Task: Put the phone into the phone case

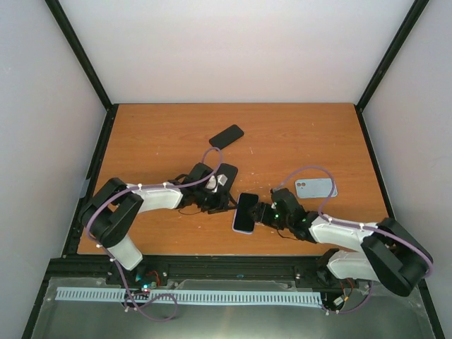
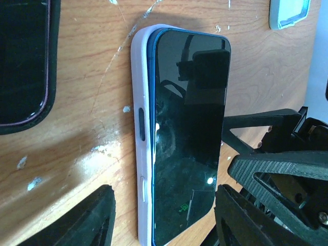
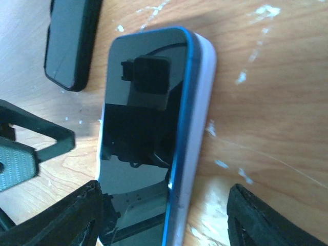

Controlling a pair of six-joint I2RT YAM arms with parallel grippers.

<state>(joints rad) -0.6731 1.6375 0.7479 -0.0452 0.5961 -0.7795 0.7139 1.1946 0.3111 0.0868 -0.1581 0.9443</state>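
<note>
Wooden table [image 1: 296,141]; the left gripper [image 2: 164,205] and right gripper [image 3: 165,195] gape open either side of the phone [image 2: 187,138], near-centre, holding nothing. It lies in the lilac phone case [image 2: 139,128], one long edge seemingly raised. Seating looks unfinished: next, press that edge flush.

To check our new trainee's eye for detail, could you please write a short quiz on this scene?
1. True or false: the right gripper is shut on the phone.
2. Which case holds the phone? A black, B lilac, C light blue.
3. Fill in: the light blue case lies nearer the ___ arm.
Key: 1 false, its jaws stand apart; 2 B; 3 right arm.
</note>
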